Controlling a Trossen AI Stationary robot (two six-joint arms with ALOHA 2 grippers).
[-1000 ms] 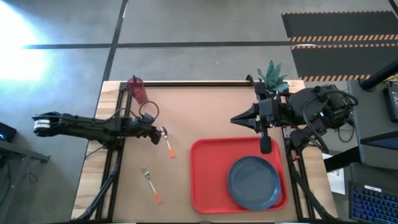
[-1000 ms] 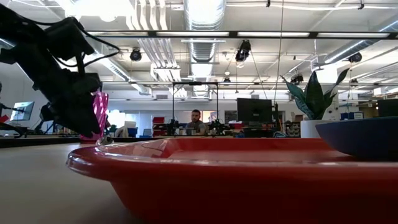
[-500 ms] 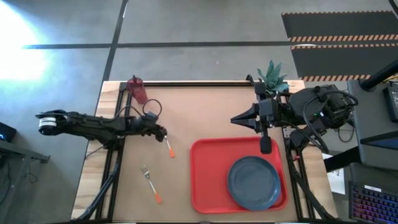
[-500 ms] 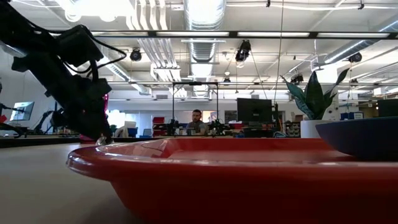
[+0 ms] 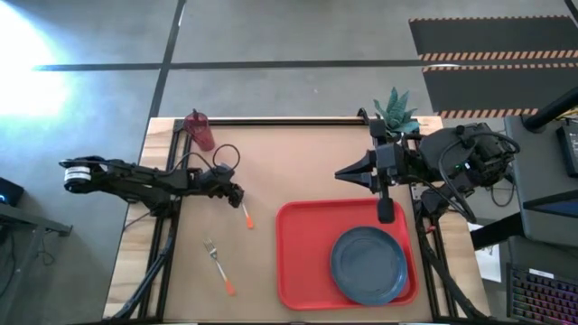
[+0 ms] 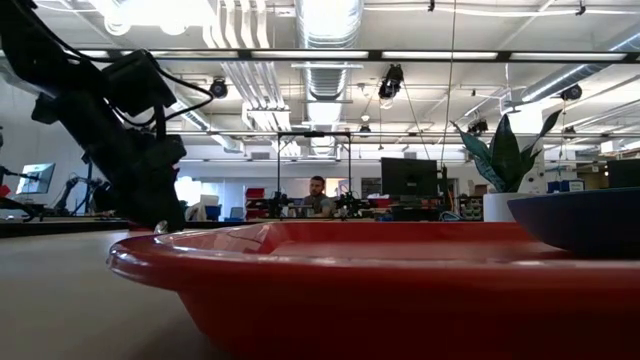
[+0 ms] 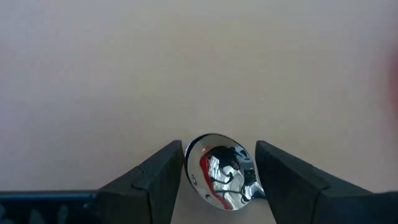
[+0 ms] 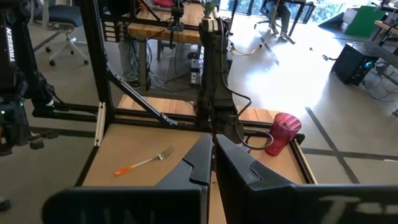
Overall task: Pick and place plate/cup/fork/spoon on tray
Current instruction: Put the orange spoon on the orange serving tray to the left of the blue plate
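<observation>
The spoon [image 5: 246,215] lies flat on the table left of the red tray [image 5: 302,262], orange handle toward the near edge. My left gripper [image 5: 238,193] is low over its silver bowl [image 7: 217,171], open, one finger on each side of the bowl. The fork [image 5: 217,262] lies nearer the front edge. At the far left corner the red cup [image 5: 199,129] stands upright. The blue-grey plate [image 5: 368,264] rests in the tray's right half. My right gripper [image 5: 343,171] hangs shut, raised above the table's far right, holding nothing. My left gripper comes slanting down from the table's left, and its fingers [image 7: 165,174] stand close on either side of the spoon's bowl [image 7: 211,180], which lies on the table. Whether they touch the bowl I cannot tell.
A potted green plant [image 5: 396,108] stands at the far right edge beside the right arm. Bare tabletop lies between the spoon and the tray and the tray's left half [image 5: 307,235] is empty. In the low view the tray's rim [image 6: 300,265] fills the foreground.
My left gripper has gone toward the table's right edge and down, coming over the spoon's bowl, which showed beside it before and is now covered in the high view. In the low view the arm now hides the cup. The spoon has stayed in place.
</observation>
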